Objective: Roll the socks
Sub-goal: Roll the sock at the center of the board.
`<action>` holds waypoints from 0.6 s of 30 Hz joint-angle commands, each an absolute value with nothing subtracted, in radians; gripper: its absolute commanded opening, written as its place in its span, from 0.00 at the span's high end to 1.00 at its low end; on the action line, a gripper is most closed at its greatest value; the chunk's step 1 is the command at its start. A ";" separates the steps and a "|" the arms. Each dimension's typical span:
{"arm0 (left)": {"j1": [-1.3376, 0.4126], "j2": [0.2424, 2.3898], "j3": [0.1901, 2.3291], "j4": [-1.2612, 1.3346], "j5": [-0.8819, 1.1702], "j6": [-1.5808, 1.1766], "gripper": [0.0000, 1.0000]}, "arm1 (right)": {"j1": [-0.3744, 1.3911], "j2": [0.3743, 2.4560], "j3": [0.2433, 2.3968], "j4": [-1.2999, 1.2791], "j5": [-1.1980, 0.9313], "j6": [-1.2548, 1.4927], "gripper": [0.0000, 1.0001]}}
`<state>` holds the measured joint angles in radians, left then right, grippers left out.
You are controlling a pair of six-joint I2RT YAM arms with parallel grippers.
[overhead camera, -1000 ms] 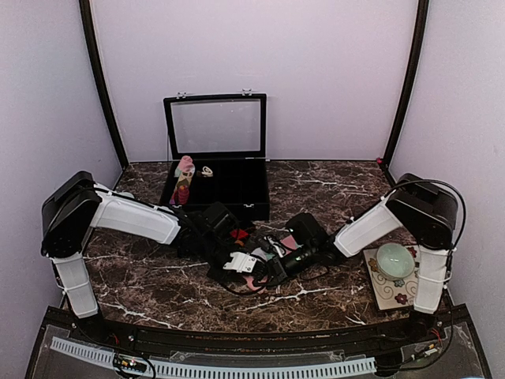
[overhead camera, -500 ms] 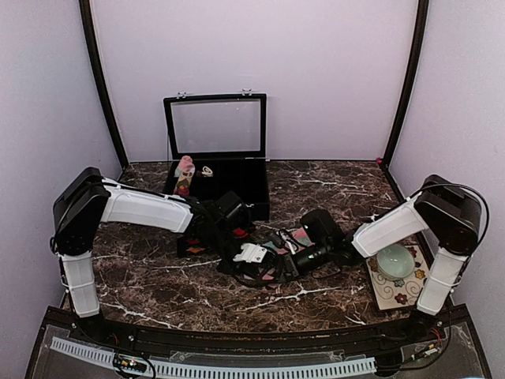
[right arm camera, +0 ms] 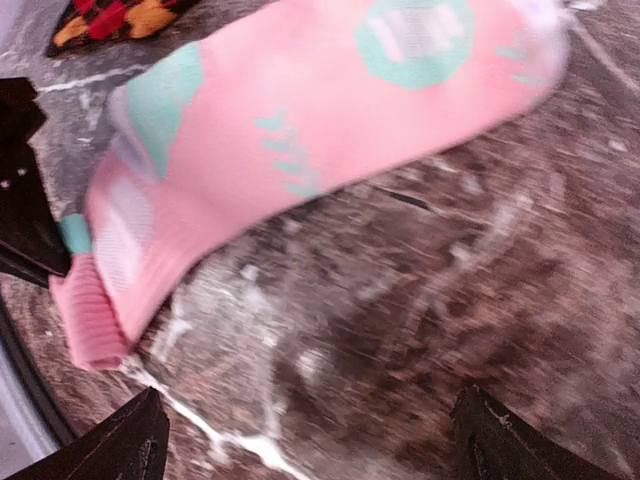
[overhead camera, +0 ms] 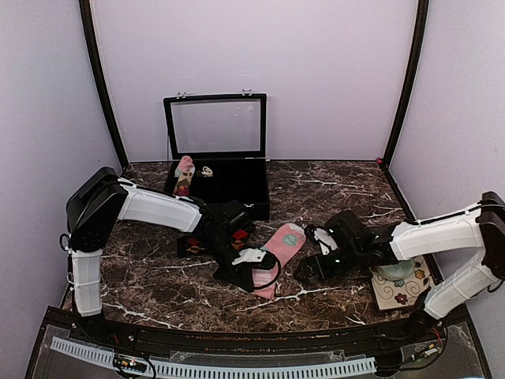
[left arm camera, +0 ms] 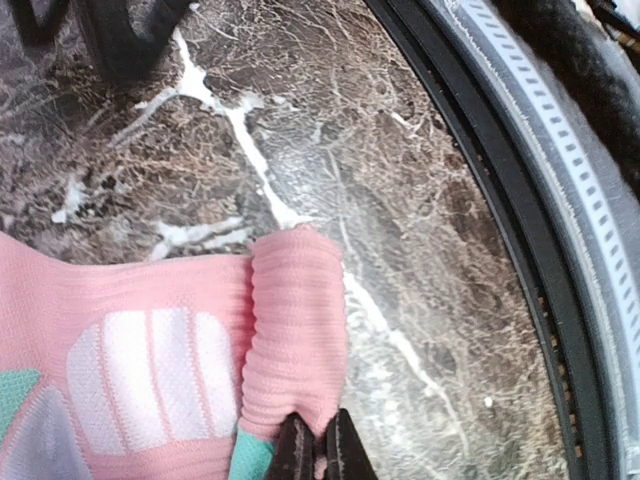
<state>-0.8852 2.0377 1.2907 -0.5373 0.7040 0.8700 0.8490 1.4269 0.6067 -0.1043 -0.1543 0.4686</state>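
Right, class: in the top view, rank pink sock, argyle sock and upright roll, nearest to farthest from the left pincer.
1. pink sock: cuff pinched in the left pincer.
2. argyle sock: just behind, slightly left.
3. upright roll: far back left.

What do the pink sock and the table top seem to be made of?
The pink sock looks like soft, matte knit fabric: its cuff shows fine ribbing, and the white and teal spots seem knitted in. The table top looks like dark brown marble with white veins and a slight sheen. The pictures cannot tell whether it is real stone or a printed laminate.
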 commanded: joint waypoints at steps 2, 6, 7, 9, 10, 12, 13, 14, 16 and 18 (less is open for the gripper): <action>-0.884 2.128 1.228 -0.757 0.656 0.758 1.00 | 0.842 1.165 0.539 -0.176 0.281 0.511 0.00; -0.860 2.195 1.305 -0.835 0.710 0.723 1.00 | 0.841 0.942 0.385 0.128 0.173 0.427 0.00; -0.853 2.217 1.331 -0.859 0.724 0.711 1.00 | 0.844 0.894 0.335 0.223 0.114 0.382 0.00; -0.840 2.257 1.375 -0.903 0.768 0.699 1.00 | 0.852 0.813 0.262 0.330 0.051 0.318 0.00; -0.835 2.271 1.393 -0.917 0.784 0.692 1.00 | 0.857 0.785 0.250 0.328 0.031 0.283 0.00; -0.819 2.291 1.413 -0.920 0.810 0.662 1.00 | 0.872 0.757 0.257 0.285 -0.016 0.202 0.00; -0.811 2.303 1.427 -0.925 0.826 0.646 1.00 | 0.889 0.764 0.255 0.293 -0.033 0.189 0.00; -0.802 2.317 1.441 -0.932 0.848 0.631 1.00 | 0.912 0.778 0.251 0.314 -0.056 0.168 0.01; -0.783 2.356 1.479 -0.958 0.894 0.596 1.00 | 0.985 0.852 0.285 0.292 -0.003 0.126 0.00; -0.766 2.406 1.516 -0.989 0.933 0.579 1.00 | 1.057 0.956 0.341 0.246 0.017 0.078 0.00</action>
<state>-0.7914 2.2715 1.5078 -0.8589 1.0195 0.6567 0.9501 0.8253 0.2695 0.2325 0.0208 0.2169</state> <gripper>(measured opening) 0.043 0.996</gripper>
